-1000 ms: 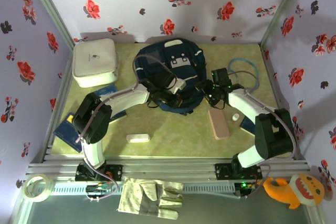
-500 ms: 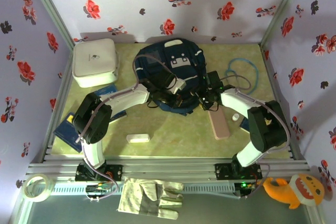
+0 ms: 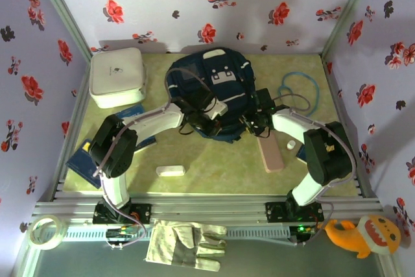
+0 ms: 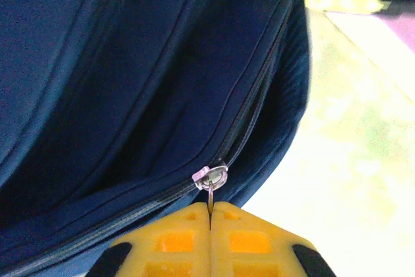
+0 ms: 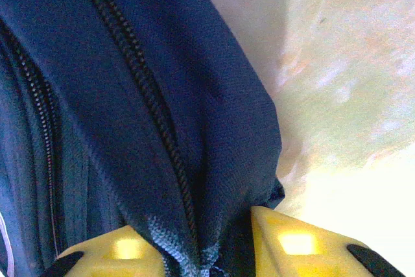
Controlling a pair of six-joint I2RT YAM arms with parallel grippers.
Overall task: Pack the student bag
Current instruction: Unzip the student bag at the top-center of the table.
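Backpack (image 3: 209, 74) is lying flat on the table (image 3: 220, 167), upper centre of the top view, front patch facing up. Both your arms are reaching in to its lower edge, left arm from lower left, right arm from lower right.

Left wrist view: your left gripper (image 4: 209, 209) is sitting at the bottom centre of the frame, jaws pressed together with no gap. They're pinching the zipper pull (image 4: 210, 185); its small metal ring is disappearing into the seam between the two yellow fingers (image 4: 172, 241). The slider is sitting just above the fingertips on a partly open zipper line that is curving from lower left up to the upper right. Navy fabric is filling the left and centre, and pale table is showing on the right.

Right wrist view: your right gripper (image 5: 207, 256) is at the bottom edge, its yellow fingers (image 5: 295, 244) partly apart and clamping a bunched fold of the backpack between them. A black zipper line is running down that fold from top left straight into the gap. The bag is covering the left and centre of the frame, with bare table at the right.

In the top view a white box (image 3: 117, 76) is sitting upper left of the bag, apart from it. A blue cord (image 3: 299, 87) is looping at the right.
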